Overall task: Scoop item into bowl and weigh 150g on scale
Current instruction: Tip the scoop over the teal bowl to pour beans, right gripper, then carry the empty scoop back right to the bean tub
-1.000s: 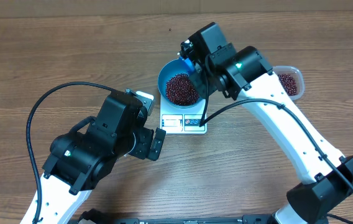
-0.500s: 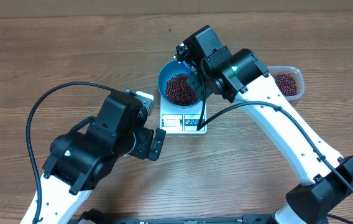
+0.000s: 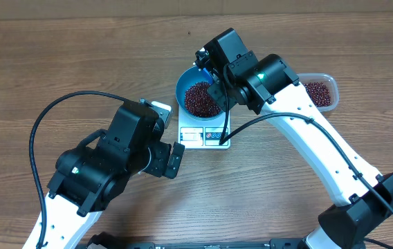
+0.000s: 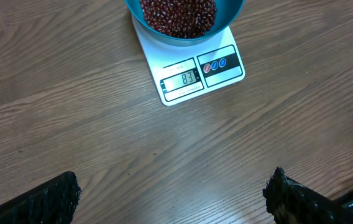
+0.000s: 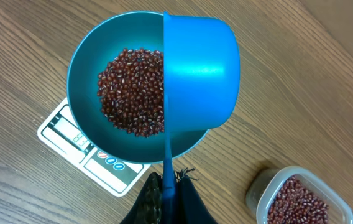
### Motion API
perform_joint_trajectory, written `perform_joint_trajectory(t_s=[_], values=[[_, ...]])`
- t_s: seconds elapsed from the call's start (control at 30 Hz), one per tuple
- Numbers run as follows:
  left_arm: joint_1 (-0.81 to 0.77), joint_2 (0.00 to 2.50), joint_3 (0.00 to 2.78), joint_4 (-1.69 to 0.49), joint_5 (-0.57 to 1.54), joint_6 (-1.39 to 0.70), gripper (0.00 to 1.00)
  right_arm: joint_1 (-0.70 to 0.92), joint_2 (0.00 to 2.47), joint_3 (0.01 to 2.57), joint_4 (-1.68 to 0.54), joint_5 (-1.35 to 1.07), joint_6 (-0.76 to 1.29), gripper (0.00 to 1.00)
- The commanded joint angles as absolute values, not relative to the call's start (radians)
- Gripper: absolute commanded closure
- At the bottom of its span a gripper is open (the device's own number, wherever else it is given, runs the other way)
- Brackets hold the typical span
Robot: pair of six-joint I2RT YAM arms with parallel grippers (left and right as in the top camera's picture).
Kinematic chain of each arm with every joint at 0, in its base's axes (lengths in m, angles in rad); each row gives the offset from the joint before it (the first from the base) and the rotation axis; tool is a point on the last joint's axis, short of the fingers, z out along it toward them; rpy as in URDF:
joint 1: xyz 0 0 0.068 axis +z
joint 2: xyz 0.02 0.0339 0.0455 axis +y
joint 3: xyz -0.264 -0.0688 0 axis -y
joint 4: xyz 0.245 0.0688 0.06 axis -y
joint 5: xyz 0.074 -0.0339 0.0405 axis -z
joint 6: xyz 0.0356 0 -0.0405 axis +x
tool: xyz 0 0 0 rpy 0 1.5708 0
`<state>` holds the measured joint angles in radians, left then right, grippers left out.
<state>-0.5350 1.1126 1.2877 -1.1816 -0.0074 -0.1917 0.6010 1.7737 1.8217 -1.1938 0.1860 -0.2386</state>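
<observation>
The teal bowl [image 3: 185,88] stands on the white scale [image 3: 203,136] and holds a heap of red-brown beans [image 5: 133,90]. The scale's display [image 4: 181,79] reads 83. My right gripper [image 5: 170,186] is shut on the handle of a bright blue scoop [image 5: 198,68]. The scoop is turned on its side over the right half of the bowl, and its inside is hidden. My left gripper [image 4: 173,186] hovers open above bare table in front of the scale, with nothing between its fingers.
A clear plastic tub [image 3: 321,92] with more beans stands right of the bowl, close to the right arm. The left arm's black cable [image 3: 51,114] loops over the table at left. Bare wood lies along the far side.
The right gripper shifted slightly left and turned the scoop over the bowl a second ago, then held still. The left arm has not moved.
</observation>
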Motion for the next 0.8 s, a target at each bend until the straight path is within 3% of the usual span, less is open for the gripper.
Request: perform_joint_trajectory(t_s=[0.0, 0.3, 0.53, 0.77], values=[[-0.530, 1.100, 1.310, -1.178, -0.007, -0.206, 0.01, 0.591, 1.745, 1.853, -1.182, 0.115, -0.195, 0.96], [-0.530, 1.100, 1.310, -1.178, -0.007, -0.206, 0.01, 0.428, 1.718, 1.853, -1.174, -0.085, -0.096, 0.96], [-0.530, 1.100, 1.310, -1.178, -0.007, -0.206, 0.01, 0.138, 1.653, 1.853, -1.150, -0.546, -0.096, 0.96], [-0.530, 1.100, 1.310, -1.178, -0.007, -0.206, 0.01, -0.101, 1.636, 1.853, -1.223, -0.467, -0.078, 0.96]])
